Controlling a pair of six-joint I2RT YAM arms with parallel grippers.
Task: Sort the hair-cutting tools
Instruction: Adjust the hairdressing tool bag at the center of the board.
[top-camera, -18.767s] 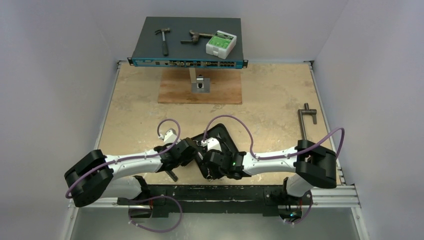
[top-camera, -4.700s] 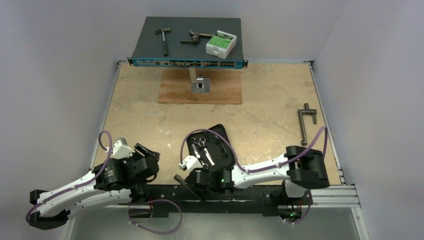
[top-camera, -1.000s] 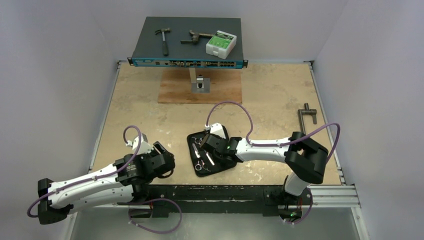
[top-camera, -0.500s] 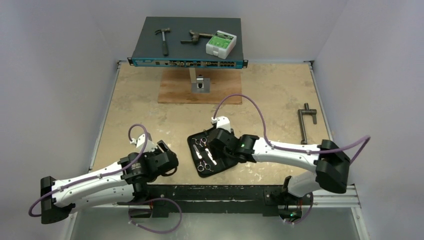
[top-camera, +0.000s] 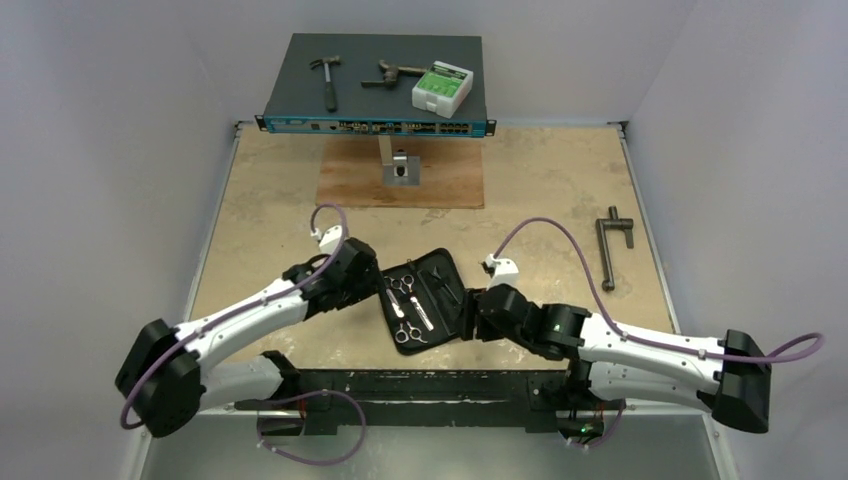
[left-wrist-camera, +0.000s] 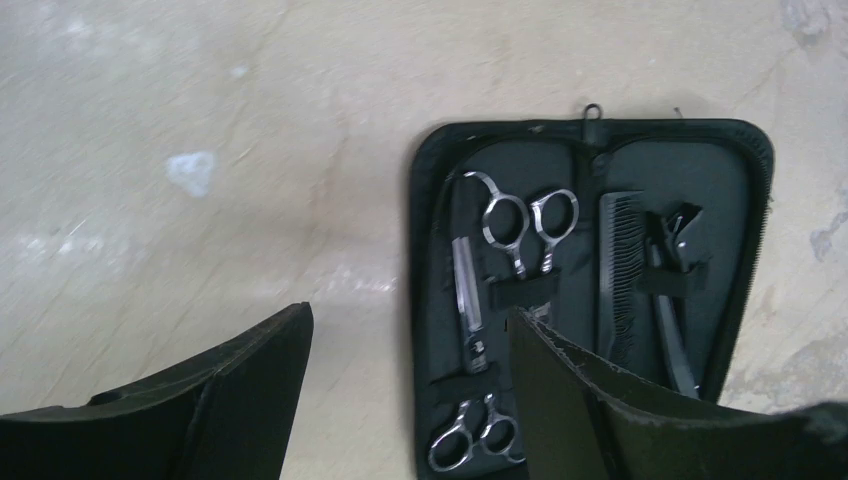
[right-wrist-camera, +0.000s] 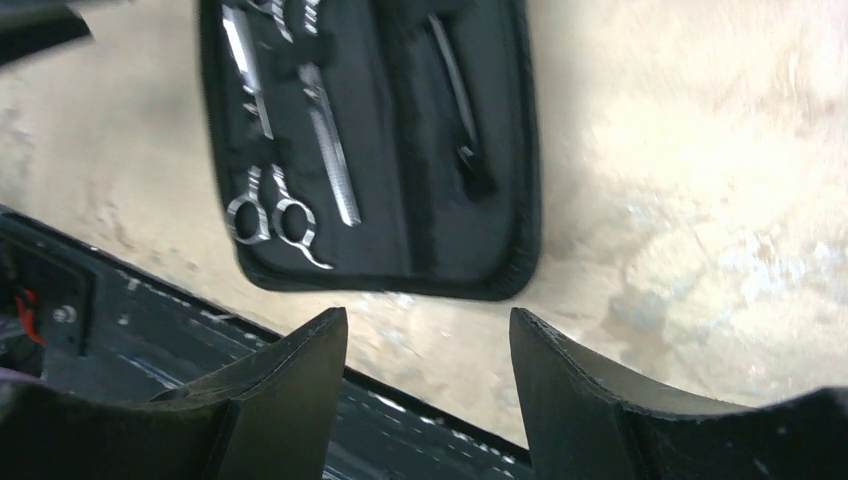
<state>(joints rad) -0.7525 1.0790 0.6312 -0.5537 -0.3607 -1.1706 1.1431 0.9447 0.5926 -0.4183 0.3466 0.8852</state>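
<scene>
A black zip case (top-camera: 452, 318) lies open near the table's front edge. Two silver scissors (top-camera: 404, 308) sit strapped head to tail in its left half (left-wrist-camera: 470, 300). The black comb (left-wrist-camera: 614, 262) and the black clip (left-wrist-camera: 672, 290) are in the right half. My left gripper (top-camera: 370, 288) hangs open over the case's left edge (left-wrist-camera: 408, 315), nothing between its fingers. To the right of the case my right gripper (top-camera: 480, 310) is open and empty, above bare table by the front rail (right-wrist-camera: 428, 315). Its view shows the scissors (right-wrist-camera: 270, 212) and clip (right-wrist-camera: 455, 105) in the case (right-wrist-camera: 500, 200).
At the back a network switch (top-camera: 290, 85) on a stand carries a hammer (top-camera: 325, 80), a rusty tool (top-camera: 392, 73) and a green-and-white box (top-camera: 441, 88). A wooden board (top-camera: 345, 180) lies under it. A grey T-shaped bar (top-camera: 610, 252) rests at the right. A black rail (top-camera: 430, 385) runs along the front.
My left arm has swung in from the front left to the case's left edge. My right arm has drawn back off the case to its right side, and its jaws have opened wider.
</scene>
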